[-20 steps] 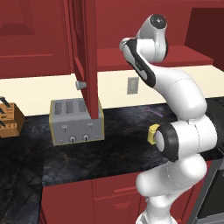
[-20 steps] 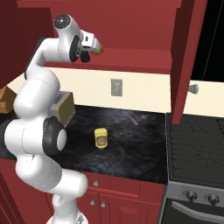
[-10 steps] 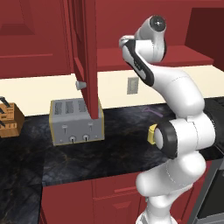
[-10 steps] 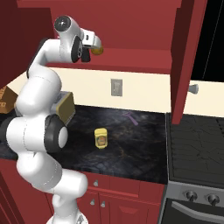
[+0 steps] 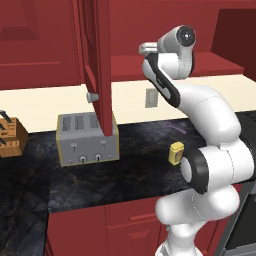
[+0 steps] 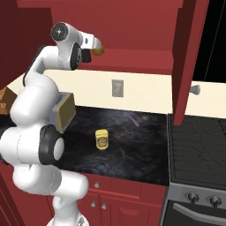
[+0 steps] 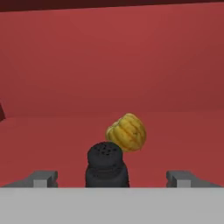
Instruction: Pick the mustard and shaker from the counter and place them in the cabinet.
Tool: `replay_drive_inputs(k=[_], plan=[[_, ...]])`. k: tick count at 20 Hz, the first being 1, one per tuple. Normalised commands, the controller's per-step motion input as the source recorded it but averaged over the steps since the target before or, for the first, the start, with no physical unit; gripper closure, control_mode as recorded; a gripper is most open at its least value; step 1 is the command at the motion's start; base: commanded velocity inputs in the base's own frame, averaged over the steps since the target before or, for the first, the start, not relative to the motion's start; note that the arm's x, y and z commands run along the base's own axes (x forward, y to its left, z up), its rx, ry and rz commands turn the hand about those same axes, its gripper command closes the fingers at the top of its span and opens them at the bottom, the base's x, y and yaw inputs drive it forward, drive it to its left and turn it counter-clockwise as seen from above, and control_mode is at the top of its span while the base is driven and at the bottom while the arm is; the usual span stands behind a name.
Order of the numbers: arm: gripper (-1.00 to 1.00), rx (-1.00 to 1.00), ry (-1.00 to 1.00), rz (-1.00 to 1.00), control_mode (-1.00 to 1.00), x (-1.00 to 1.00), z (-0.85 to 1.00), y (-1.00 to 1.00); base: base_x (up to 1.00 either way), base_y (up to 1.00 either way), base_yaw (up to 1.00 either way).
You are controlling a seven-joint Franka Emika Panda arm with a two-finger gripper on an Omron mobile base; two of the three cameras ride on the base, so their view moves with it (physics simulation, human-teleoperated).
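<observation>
Jaws: we see our two-finger gripper (image 7: 111,178) spread wide, its 2 grey tips well apart on either side of the shaker, touching nothing we can make out.
Shaker: the small dark grey-black cylinder with a perforated, narrower top (image 7: 106,165) stands upright on the red shelf of the dark red wall cabinet (image 7: 175,131), between our fingertips; we judge it released there.
Behind it: a rounded, ribbed orange-yellow lump (image 7: 127,132) sits just beyond the shaker on the same shelf.
Mustard: the squat yellow bottle with a darker top (image 6: 102,139) stands upright on the black marbled stone counter (image 6: 141,145), well below the hand.
Progress: we count 1 of 2 items placed; the mustard is left.
Surfaces: matte flat red cabinet, glossy veined stone, smooth plastic-looking bottle.
</observation>
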Motion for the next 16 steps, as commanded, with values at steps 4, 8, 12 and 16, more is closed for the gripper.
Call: replay_drive_inputs(k=[4,8,12,16], plan=[[-1.0,0.02,-0.15,0.0,-1.0,-0.92,0.08,-0.26,0.0,0.0,0.0],[-1.0,0.05,-0.08,-0.02,-1.0,-1.0,0.1,-0.2,0.0,0.0,0.0],[-1.0,0.04,-0.01,-0.09,-1.0,-0.99,0.1,-0.16,0.0,0.0,0.0],[-1.0,0.0,0.08,-0.15,-1.0,-0.85,0.13,-0.03,0.0,0.0,0.0]])
